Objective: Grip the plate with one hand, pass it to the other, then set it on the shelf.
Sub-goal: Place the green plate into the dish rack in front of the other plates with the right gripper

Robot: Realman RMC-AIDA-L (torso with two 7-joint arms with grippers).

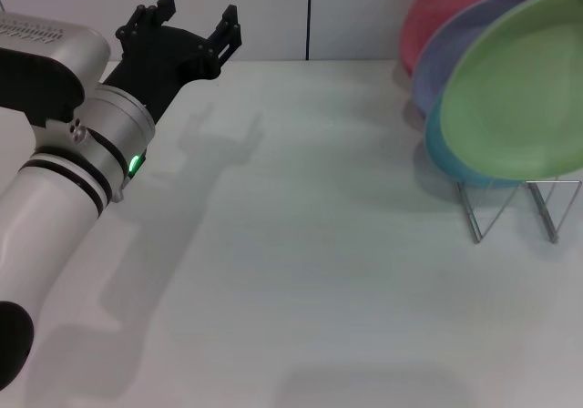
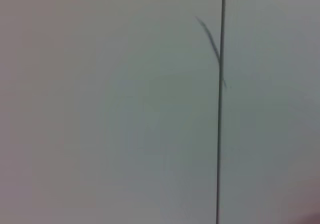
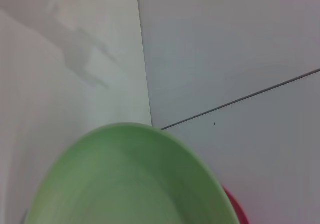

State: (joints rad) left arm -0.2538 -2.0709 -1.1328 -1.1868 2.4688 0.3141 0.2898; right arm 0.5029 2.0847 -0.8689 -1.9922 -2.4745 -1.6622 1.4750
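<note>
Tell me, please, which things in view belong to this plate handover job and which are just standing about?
Belonging to the job:
- light-green plate, frontmost over the rack
- wire shelf
- left gripper, open, raised at the far left

Just standing about:
- sky-blue plate
- lavender plate
- pink plate

A pink plate (image 1: 460, 7), a lavender plate (image 1: 446, 57) and a blue plate (image 1: 446, 158) stand tilted above the white worktop (image 1: 301, 271).
</note>
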